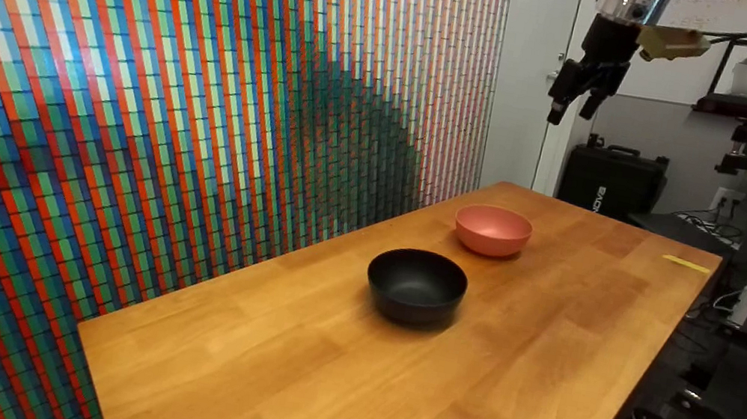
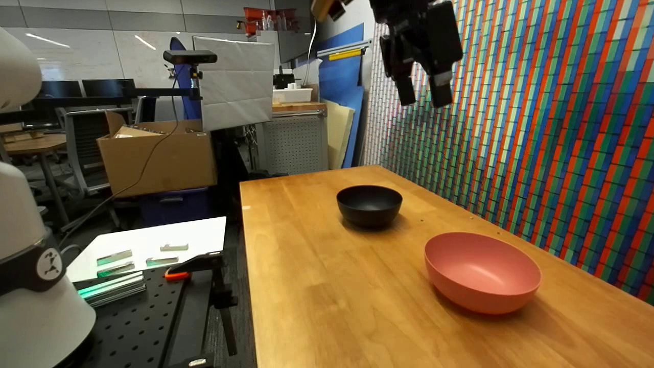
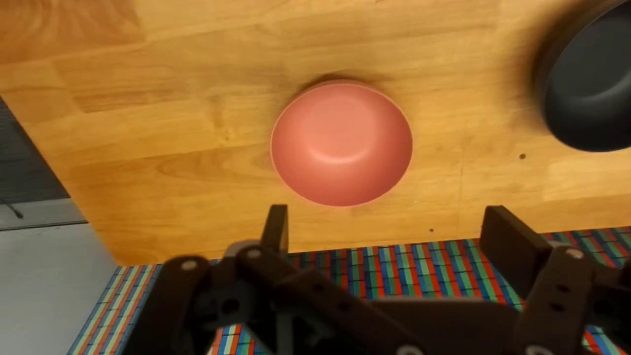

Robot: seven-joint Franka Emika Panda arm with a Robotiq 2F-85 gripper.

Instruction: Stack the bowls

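The end effector [image 1: 571,116] hangs, jaws apart, well above the table [image 1: 314,382].

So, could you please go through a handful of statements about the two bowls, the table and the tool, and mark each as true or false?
1. The black bowl and the salmon-pink bowl both rest on the wooden table. True.
2. The black bowl sits inside the salmon-pink bowl. False: they stand apart, with bare wood between them.
3. The tool is raised clear of the black bowl and holds nothing. True.
4. The tool is shut. False: it is open, with a wide gap between its fingertips.
5. The salmon-pink bowl is upside down. False: it stands upright, open side up.
6. In the wrist view, the right edge of the picture cuts off the black bowl. True.
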